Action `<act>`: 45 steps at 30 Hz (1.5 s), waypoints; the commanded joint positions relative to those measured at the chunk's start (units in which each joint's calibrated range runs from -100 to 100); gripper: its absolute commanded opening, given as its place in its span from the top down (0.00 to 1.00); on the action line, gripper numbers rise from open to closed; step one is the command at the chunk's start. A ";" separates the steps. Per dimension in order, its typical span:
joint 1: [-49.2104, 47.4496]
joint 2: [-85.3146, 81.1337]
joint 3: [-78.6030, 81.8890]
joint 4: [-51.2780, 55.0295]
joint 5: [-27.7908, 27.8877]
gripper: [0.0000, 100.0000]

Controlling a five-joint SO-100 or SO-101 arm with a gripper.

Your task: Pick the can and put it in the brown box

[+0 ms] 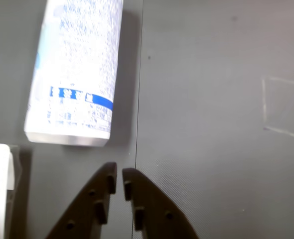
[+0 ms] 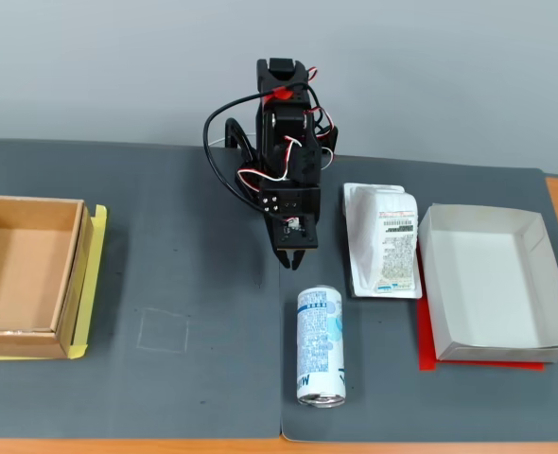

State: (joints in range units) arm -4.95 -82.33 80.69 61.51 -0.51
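Observation:
The can (image 2: 320, 345) lies on its side on the grey mat, white with light blue graphics, its silver end toward the front edge. In the wrist view the can (image 1: 74, 69) fills the upper left. My gripper (image 2: 293, 257) hangs just behind the can, pointing down, apart from it. In the wrist view my gripper (image 1: 119, 177) has its dark fingertips nearly touching, with nothing between them. The brown box (image 2: 22, 274) sits at the far left of the fixed view, on a yellow sheet, and holds nothing.
A white plastic packet (image 2: 383, 238) with a printed label lies right of the gripper. A white paper tray (image 2: 495, 282) on a red sheet stands at the right. A faint square outline (image 2: 163, 331) marks the mat between can and box.

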 commanded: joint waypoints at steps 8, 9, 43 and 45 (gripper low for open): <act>-0.17 19.18 -21.87 -1.31 -0.16 0.98; -0.17 21.38 -23.95 -1.31 -0.22 0.98; -8.53 63.23 -56.53 -0.97 -5.01 0.95; -8.61 65.01 -57.70 -0.62 -4.80 0.88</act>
State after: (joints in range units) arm -13.45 -19.27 27.47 60.99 -5.40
